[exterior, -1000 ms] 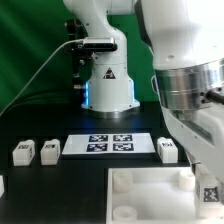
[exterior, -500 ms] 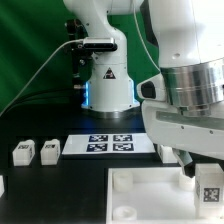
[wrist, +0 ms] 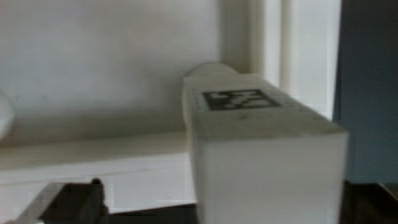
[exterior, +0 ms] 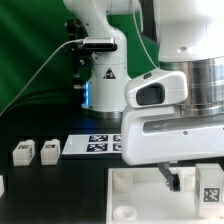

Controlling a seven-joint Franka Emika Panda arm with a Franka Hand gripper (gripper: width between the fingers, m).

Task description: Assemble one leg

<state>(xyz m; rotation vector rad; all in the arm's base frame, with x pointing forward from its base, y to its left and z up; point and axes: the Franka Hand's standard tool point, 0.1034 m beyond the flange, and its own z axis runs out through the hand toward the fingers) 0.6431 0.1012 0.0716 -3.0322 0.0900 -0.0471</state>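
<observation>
One leg (exterior: 211, 181), a chunky white block with a square marker, stands upright at a corner of the large white square piece (exterior: 135, 192) on the exterior view's right. My gripper (exterior: 192, 180) hangs low around it. One dark finger (exterior: 170, 177) shows beside the leg with a gap between them; the other finger is hidden. In the wrist view the leg (wrist: 263, 150) fills the middle, and one finger (wrist: 75, 200) stands apart from it, with the white piece (wrist: 107, 160) showing between. The gripper looks open.
Two more legs (exterior: 24, 152) (exterior: 48, 150) lie on the black table at the exterior view's left. The marker board (exterior: 92, 145) lies behind the large white piece, partly hidden by my arm. The robot's base (exterior: 105, 85) stands at the back.
The hand has turned and swung toward the exterior view's left, now covering the leg that lay beside the marker board. The leg at the corner has kept its place and facing.
</observation>
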